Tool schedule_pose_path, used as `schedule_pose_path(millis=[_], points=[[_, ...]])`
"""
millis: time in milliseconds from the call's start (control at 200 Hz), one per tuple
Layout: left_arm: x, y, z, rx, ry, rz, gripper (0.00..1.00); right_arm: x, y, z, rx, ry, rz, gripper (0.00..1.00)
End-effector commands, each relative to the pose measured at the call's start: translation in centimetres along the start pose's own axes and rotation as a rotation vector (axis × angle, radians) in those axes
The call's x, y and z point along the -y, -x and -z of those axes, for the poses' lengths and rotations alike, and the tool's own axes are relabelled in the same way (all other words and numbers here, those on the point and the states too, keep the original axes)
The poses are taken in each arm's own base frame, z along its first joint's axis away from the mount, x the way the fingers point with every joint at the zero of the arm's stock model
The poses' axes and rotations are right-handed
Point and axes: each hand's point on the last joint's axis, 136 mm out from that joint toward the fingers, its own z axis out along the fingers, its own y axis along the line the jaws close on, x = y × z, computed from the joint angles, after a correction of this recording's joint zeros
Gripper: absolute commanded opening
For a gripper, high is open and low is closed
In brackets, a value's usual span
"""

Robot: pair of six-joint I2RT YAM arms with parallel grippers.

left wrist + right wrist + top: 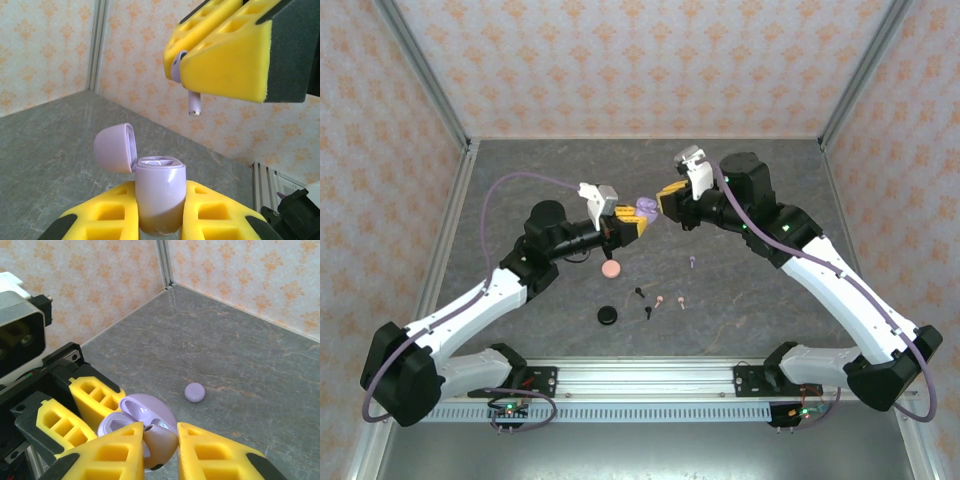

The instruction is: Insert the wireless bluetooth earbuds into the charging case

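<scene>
small lilac stemmed plastic earbud (193, 102): round head mostly hidden between the right-side yellow foam fingers (225, 65).

The top camera looks down on the bench (750, 330) from behind the arms, while both wrist cameras closely share the lilac case (160, 190).

Lilac case (160, 192), lilac earbud (193, 103), grey marbled table (50, 150), orange-patterned walls (45, 50).

A grey marbled table (740, 300) spreads below the left gripper (636, 219) and right gripper (663, 198); patterned walls (650, 60) and a metal corner post (165, 262) stand beyond them.
</scene>
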Motion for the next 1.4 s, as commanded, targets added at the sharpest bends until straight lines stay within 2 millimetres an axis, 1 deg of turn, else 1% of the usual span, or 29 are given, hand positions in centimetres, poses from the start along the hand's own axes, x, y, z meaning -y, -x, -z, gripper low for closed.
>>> schedule_pose_path(millis=[0, 155, 500, 731, 1001, 1071, 1201, 1396], points=[[1.5, 2.4, -0.3, 0.057, -0.055, -0.047, 0.00, -1.0, 1.4, 0.3, 0.048, 0.043, 0.028, 0.19], [1.4, 2.3, -0.5, 0.051, -0.057, -0.044, 0.00, -1.3, 1.3, 0.0, 0.049, 0.064, 0.017, 0.19], [1.5, 2.2, -0.7, 0.037, -0.061, -0.044, 0.00, -0.8, -0.2, -1.7, -0.006, 0.060, -0.003, 0.19], [1.5, 2.1, -0.7, 0.033, -0.056, -0.048, 0.00, -0.8, -0.8, -2.0, -0.026, 0.060, -0.003, 0.19], [1.5, 2.2, -0.7, 0.036, -0.054, -0.048, 0.00, -1.1, -2.1, -2.2, -0.078, 0.081, -0.002, 0.19], [1.5, 2.2, -0.7, 0.036, -0.053, -0.048, 0.00, -1.3, -2.2, -2.2, -0.080, 0.090, -0.004, 0.19], [1.6, 2.2, -0.7, 0.036, -0.057, -0.047, 0.00, -1.7, -2.2, -2.4, -0.087, 0.117, -0.022, 0.22], [1.5, 2.2, -0.7, 0.039, -0.056, -0.047, 0.00, -2.5, -1.2, -2.1, -0.070, 0.157, -0.037, 0.26]])
